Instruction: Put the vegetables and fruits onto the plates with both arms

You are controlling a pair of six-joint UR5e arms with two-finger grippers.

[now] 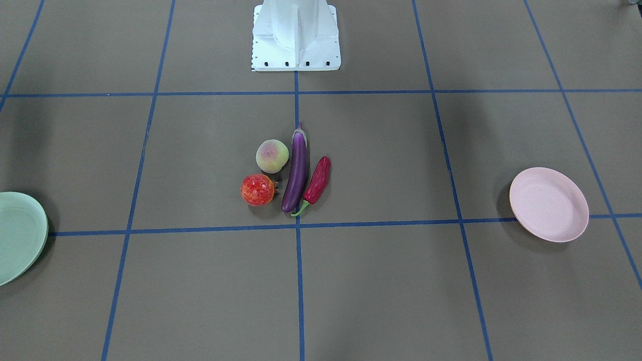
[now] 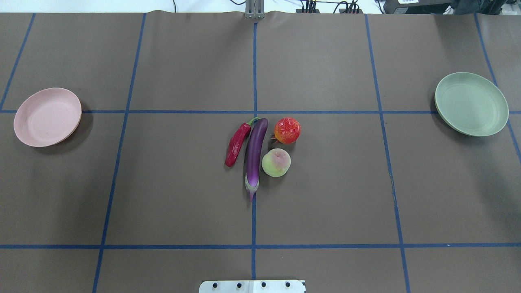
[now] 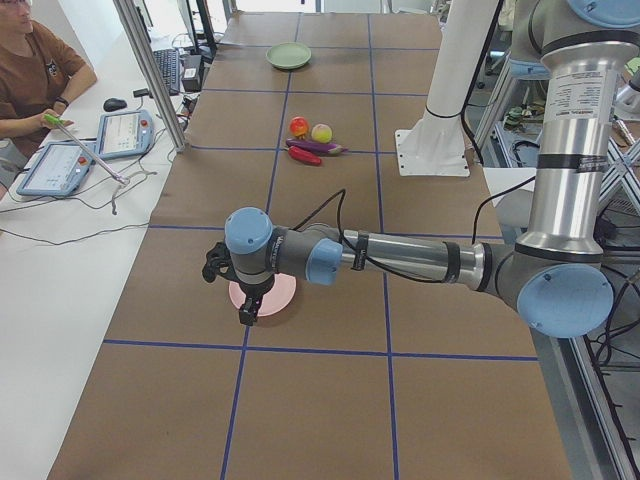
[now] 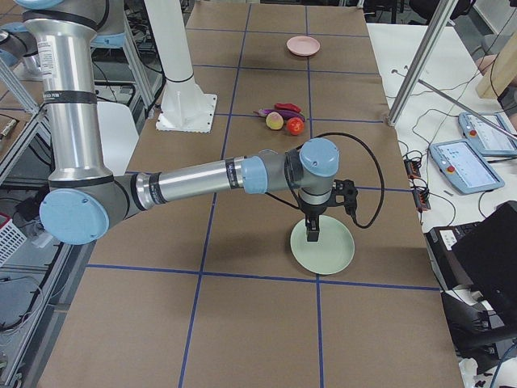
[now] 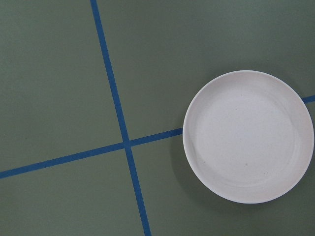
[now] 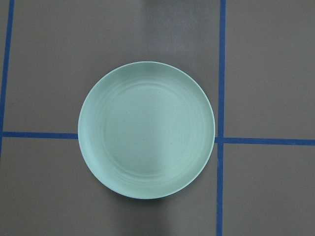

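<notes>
Four play foods lie close together in the middle of the brown table (image 2: pixel 163 183). Two are vegetables. The eggplant (image 2: pixel 255 152) is long, thin, shiny and purple, with a pointy cap at the end nearest the robot. The chili pepper (image 2: pixel 237 144) is shorter, dark red and wrinkly, with a curled green stem. It lies along the eggplant on the robot's left side.

Two are fruits, both on the eggplant's other side. The peach (image 2: pixel 276 162) is round and smooth, yellow-green with a pink blush. The bumpy ball (image 2: pixel 287 130) is orange-red with little spikes. It sits just beyond the peach, farther from the robot.

There are two round, shallow plates that are not shiny, and both have nothing on them. The pink plate (image 2: pixel 47 116) is far off on the robot's left. The green plate (image 2: pixel 471 103) is far off on its right. Both are well apart from the food.

There are two grey arms with light-blue caps. The left arm (image 3: pixel 400 258) holds the left gripper (image 3: pixel 246 314) over the pink plate. The right arm (image 4: pixel 194 176) holds the right gripper (image 4: pixel 312 234) over the green plate. The pictures do not show if either gripper's fingers are spread or pressed together.

Thin blue tape lines (image 2: pixel 254 73) cut the table into big squares.
</notes>
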